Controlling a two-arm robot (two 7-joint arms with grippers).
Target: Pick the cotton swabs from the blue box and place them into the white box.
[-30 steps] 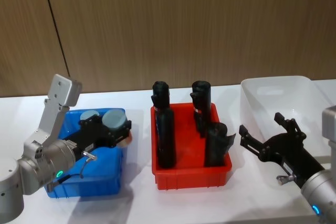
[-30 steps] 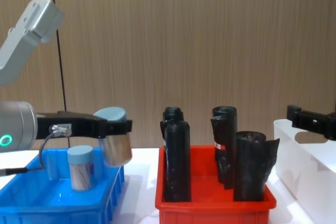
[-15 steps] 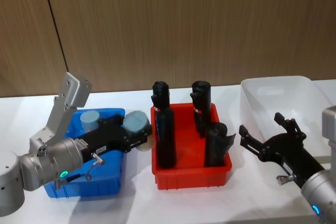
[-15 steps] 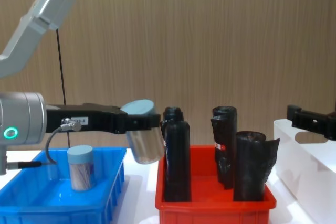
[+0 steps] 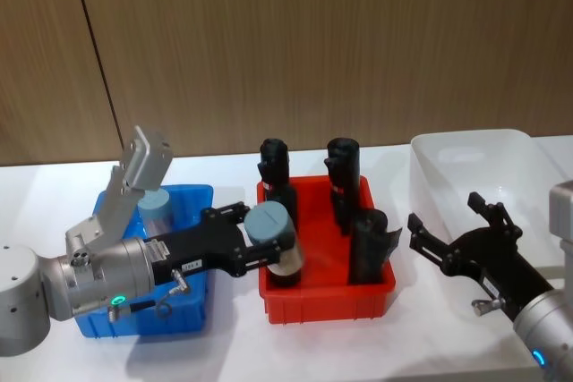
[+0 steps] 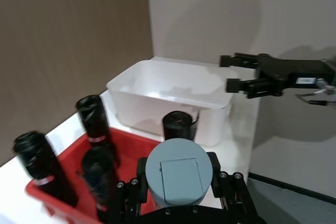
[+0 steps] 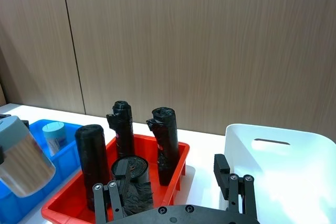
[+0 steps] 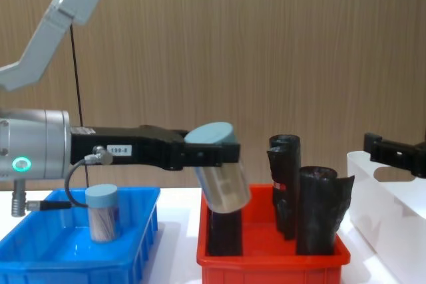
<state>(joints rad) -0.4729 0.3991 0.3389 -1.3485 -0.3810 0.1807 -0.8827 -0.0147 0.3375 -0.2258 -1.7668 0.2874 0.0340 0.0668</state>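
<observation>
My left gripper is shut on a cotton swab jar with a pale-blue lid. It holds the jar tilted in the air above the left part of the red bin. A second swab jar stands upright in the blue box, also seen from the chest. The white box stands at the far right. My right gripper hangs open in front of the white box's left side, with nothing in it.
Four black rolls stand in the red bin between the blue box and the white box. A wooden wall runs behind the white table. Bare table lies in front of the bins.
My left gripper has carried the swab jar to the right, from over the blue box to above the red bin. The right arm has stayed where it was.
</observation>
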